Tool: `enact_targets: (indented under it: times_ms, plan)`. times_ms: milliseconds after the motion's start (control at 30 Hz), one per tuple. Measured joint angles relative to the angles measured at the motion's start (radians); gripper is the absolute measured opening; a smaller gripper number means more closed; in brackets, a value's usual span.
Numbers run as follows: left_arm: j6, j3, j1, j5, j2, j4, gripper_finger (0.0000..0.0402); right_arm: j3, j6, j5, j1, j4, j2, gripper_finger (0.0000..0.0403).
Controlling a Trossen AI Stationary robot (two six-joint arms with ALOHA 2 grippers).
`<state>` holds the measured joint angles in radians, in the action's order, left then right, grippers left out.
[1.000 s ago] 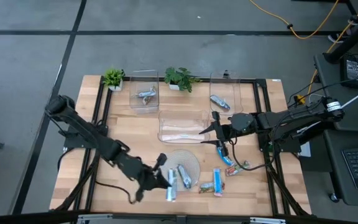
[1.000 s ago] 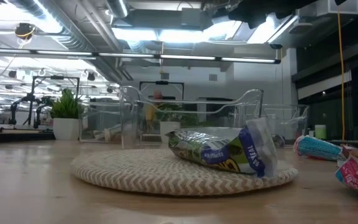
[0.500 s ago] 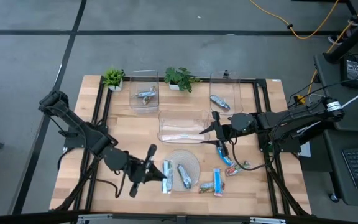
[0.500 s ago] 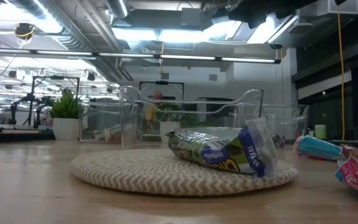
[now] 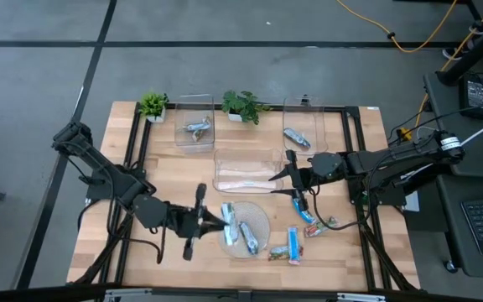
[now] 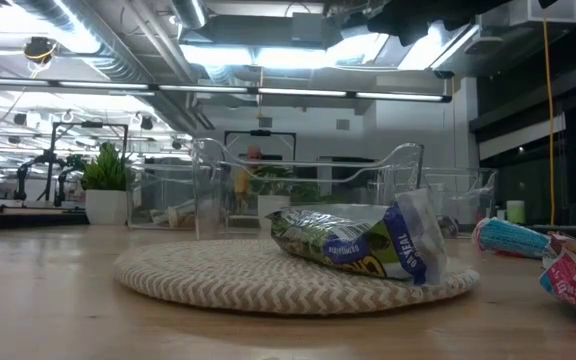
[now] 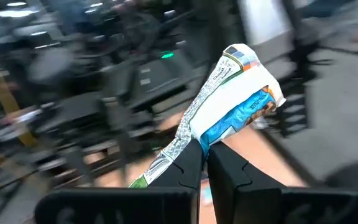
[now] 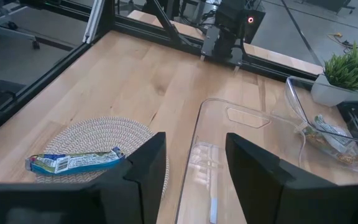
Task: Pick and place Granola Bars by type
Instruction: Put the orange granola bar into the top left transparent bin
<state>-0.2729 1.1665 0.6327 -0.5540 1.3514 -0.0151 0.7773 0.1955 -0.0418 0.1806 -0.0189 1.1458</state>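
Above the left rim of the round woven mat [image 5: 258, 220], the left gripper [image 5: 218, 221] has its fingers [image 7: 188, 163] pressed together on a blue-and-white granola bar [image 7: 235, 106], pinching it near its middle. Another bar [image 6: 358, 241] lies on the mat. Over the middle clear bin [image 5: 247, 170], the right gripper [image 8: 194, 155] hangs with fingers spread apart, holding nothing. More bars [image 5: 291, 244] lie on the table [image 5: 107, 243] right of the mat.

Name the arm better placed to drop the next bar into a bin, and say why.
Left. Its hand is shut on a white-and-blue foil-wrapped granola bar, lifted beside the round woven mat. The right hand is open and empty above the clear plastic bin.
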Motion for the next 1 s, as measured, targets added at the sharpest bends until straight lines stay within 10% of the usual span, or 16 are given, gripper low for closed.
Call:
enact_targets:
  times_ms: [400,1000]
  plan:
    - [0.077,0.180,-0.069,-0.445,-0.086,0.340,0.0005,0.000,0.000,0.000,0.000,0.000,0.000,0.0169]
    - [0.476,0.181,-0.338,-0.446,-0.231,0.884,0.0009,0.000,0.000,0.000,0.000,0.000,0.000,0.0169]
